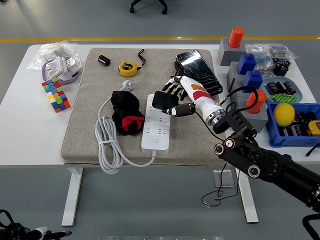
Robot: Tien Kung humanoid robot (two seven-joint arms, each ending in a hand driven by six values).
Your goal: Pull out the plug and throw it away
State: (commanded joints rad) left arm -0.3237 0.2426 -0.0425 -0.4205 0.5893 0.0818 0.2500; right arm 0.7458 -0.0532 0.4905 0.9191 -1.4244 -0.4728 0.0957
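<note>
- Now the right hand (pixel 172 102) is curled around the black plug (pixel 161 100), fingers over its top and thumb beneath, a hold that lets it lift straight away from the sockets.
- The plug is just above the upper end of the white power strip (pixel 156 125); its pins have cleared the socket.
- The power strip lies lengthwise on the grey mat (pixel 90 120) near the middle of the bench (pixel 25 135), its white cable (pixel 107 145) coiled on the mat toward the bench's near edge, so it stays loose and unstrained.
- A black-and-red cloth (pixel 126 114) lies just beside the strip, on its left.
- A blue bin is visible on the right, but whether the plug should be dropped there is unclear.
- The left hand is only partly in view.
</note>
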